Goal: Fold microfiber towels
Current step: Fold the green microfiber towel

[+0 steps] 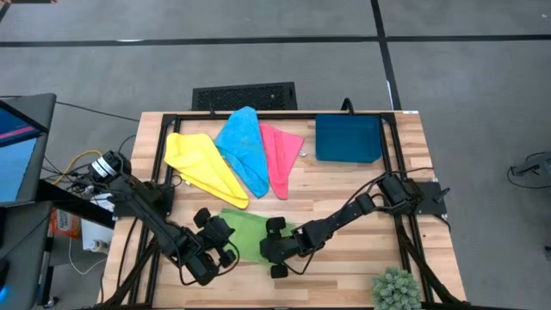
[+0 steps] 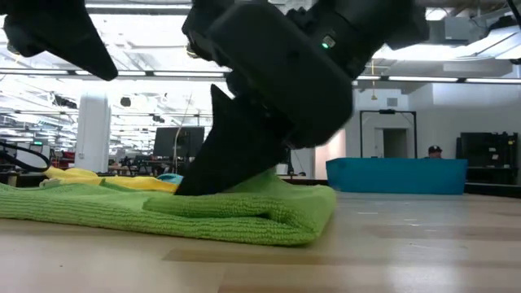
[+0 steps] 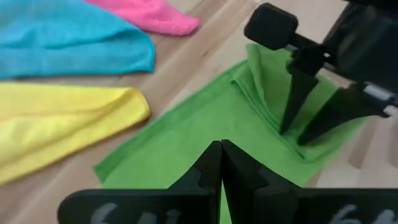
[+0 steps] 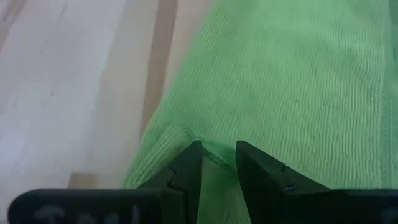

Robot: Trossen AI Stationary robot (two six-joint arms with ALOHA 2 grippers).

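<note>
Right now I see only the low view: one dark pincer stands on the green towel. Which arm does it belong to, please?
Observer: It is the right pincer. Its arm reaches in from the table's right side to the green towel.
Operator: Are its fingers closed?
Observer: No. The fingers stand apart, with their tips on the towel's folded edge.
Operator: And where is the left pincer?
Observer: The left pincer is shut with nothing in it, over the flat part of the same towel.
</note>
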